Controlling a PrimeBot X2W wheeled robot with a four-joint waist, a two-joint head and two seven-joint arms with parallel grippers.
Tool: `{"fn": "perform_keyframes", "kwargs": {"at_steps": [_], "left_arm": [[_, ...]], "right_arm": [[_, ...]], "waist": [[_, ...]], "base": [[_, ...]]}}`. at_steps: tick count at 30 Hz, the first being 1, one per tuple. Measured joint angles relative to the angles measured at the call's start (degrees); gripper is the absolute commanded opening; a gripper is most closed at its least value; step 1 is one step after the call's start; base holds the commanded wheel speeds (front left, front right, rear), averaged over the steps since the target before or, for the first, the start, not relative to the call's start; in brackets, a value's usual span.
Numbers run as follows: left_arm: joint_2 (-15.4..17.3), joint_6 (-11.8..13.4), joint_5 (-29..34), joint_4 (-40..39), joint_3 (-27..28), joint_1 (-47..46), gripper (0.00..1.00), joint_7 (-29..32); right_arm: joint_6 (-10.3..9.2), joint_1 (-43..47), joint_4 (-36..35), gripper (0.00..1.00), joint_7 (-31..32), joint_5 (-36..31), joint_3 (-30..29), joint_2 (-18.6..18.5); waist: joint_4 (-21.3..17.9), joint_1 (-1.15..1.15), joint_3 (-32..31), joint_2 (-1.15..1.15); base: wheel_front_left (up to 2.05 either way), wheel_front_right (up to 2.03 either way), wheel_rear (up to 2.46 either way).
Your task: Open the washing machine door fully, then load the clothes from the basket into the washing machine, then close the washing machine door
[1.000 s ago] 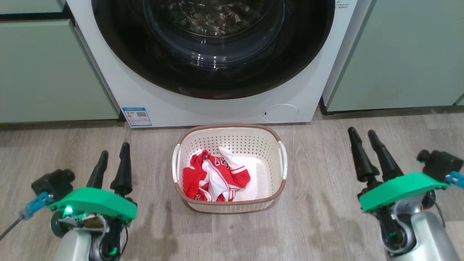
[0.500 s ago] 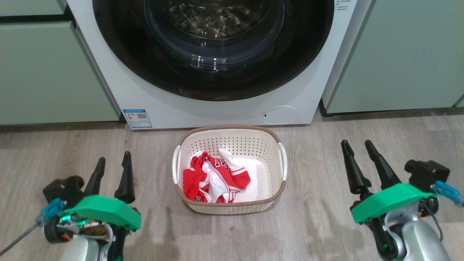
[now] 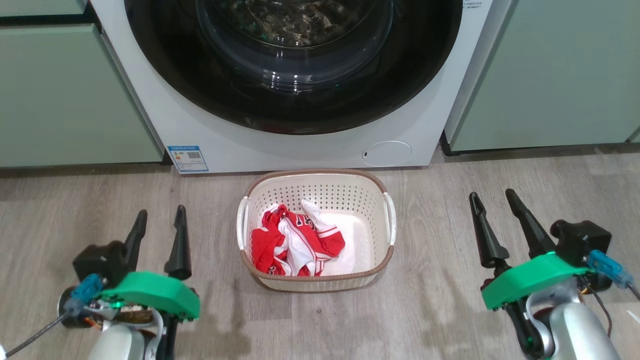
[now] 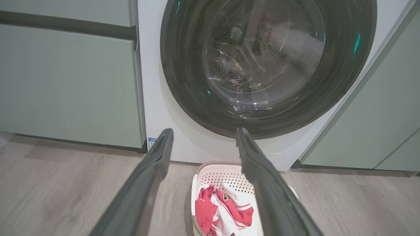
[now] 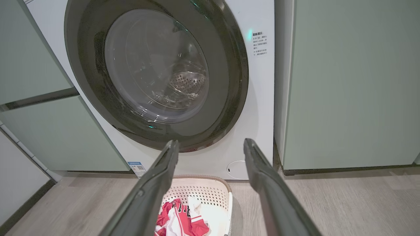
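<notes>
Though crumpled, red-and-white clothes in basket

Left pincer sits low on the left, dark fingers spread wide and pointing forward, nothing between them; green wrist cover sits behind on a pale forearm. Right pincer is low on the right, equally wide and empty, fingers leaning slightly left, its cover tilted.

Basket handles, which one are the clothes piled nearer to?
The left handle: the clothes bunch against that side of the basket, leaving its floor bare by the right handle.
</notes>
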Motion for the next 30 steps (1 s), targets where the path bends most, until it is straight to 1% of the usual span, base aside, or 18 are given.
{"fn": "perform_keyframes", "kwargs": {"at_steps": [10,17,25,30], "left_arm": [[0.3,0.4,5.1,0.0,-0.9,0.0,1.00,-1.7],[0.3,1.3,8.8,0.1,-1.5,0.0,1.00,-2.9],[0.3,1.9,11.9,0.1,-2.1,0.0,1.00,-3.4],[0.3,2.3,12.5,0.1,-2.1,0.0,1.00,-3.9]], "right_arm": [[-0.01,0.0,-0.8,1.00,-1.2,-5.9,0.0,0.5],[-0.01,-0.1,-1.5,1.00,-2.1,-9.8,0.0,0.5],[-0.01,-0.1,-1.9,1.00,-2.2,-11.6,-0.1,0.5],[-0.01,-0.1,-2.1,1.00,-2.2,-11.6,-0.1,0.5]], "waist": [[-0.2,0.00,0.6,0.00],[-0.4,0.00,0.9,0.00],[-0.4,0.00,0.9,0.00],[-0.4,0.00,1.0,0.00]], "base": [[0.00,0.00,0.00],[0.00,0.00,0.00],[0.00,0.00,0.00],[0.00,0.00,0.00]]}}
